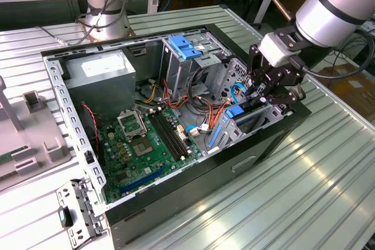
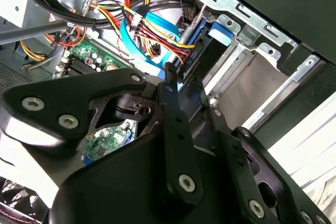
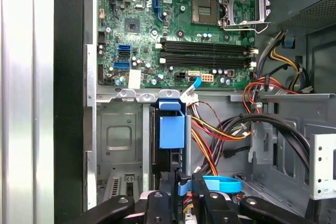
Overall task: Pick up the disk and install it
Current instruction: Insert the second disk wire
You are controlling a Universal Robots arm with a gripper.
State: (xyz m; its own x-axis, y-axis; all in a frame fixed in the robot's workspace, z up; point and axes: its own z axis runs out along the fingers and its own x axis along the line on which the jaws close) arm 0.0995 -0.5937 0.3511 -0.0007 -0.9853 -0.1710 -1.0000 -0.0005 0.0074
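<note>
The disk [image 3: 171, 129] stands on edge in the narrow drive bay [image 3: 118, 135] of the open computer case [image 1: 281, 136]. In the first wrist view I see its blue carrier rail and the dark edge of its body. My gripper [image 3: 187, 186] reaches down into that bay, and its two black fingers are part open at the dark body of the disk. In the exterior view the gripper [image 1: 265, 91] hangs over the bay at the case's right-hand corner, just above the disk's blue rail [image 1: 235, 112]. The second wrist view shows the gripper's linkage [image 2: 173, 145] in front of the disk [image 2: 218, 35].
Orange, yellow and black cables [image 3: 220, 129] and a light-blue ribbon [image 3: 223, 184] crowd the space beside the bay. The motherboard [image 1: 140, 144], the grey power-supply box [image 1: 99, 80] and a blue bracket on the drive cage [image 1: 184, 47] fill the case. A grey fixture [image 1: 29, 139] stands at the exterior view's left.
</note>
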